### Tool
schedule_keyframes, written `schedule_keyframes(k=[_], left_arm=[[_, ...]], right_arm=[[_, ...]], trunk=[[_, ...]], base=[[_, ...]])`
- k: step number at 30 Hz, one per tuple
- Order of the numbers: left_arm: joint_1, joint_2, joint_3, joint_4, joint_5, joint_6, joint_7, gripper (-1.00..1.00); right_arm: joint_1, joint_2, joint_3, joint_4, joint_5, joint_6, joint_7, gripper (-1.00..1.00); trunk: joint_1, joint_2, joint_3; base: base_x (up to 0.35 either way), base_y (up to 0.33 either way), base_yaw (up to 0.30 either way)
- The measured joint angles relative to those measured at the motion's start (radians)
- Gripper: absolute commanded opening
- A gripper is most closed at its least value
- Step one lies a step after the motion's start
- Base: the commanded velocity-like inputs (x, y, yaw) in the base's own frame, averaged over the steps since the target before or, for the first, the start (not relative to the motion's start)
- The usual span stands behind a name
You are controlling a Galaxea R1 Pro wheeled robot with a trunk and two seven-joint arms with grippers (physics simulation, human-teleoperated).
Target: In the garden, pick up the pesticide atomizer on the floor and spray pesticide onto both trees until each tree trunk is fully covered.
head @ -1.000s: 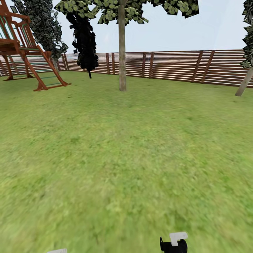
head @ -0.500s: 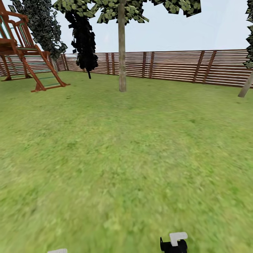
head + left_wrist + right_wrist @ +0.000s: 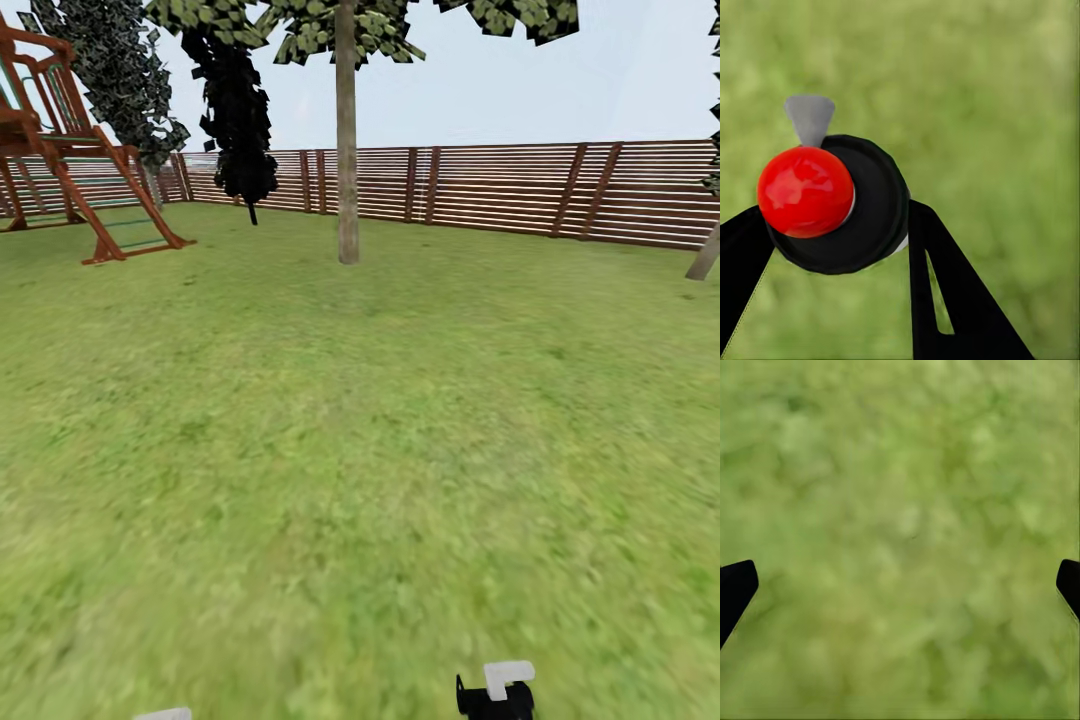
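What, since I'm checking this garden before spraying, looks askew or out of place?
The trunk at the head view's right edge leans markedly, while the middle tree stands straight upright. The fence and the play frame look intact.

Open lawn (image 3: 360, 450) lies ahead, unobstructed up to the tree trunk (image 3: 347, 150). A wooden play frame (image 3: 70, 150) stands far left, a dark columnar tree (image 3: 238, 110) beside the trunk. A slat fence (image 3: 500, 190) closes the far side. A leaning trunk (image 3: 704, 260) marks the right edge.
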Motion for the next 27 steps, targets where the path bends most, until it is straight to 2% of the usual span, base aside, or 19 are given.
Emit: schedule_keyframes(k=[27], left_arm=[[0.0, 0.0, 0.0, 0.0, 0.0, 0.0, 0.0, -1.0]], right_arm=[[0.0, 0.0, 0.0, 0.0, 0.0, 0.0, 0.0, 1.0]], trunk=[[0.0, 0.0, 0.0]], base=[[0.338, 0.0, 0.0]])
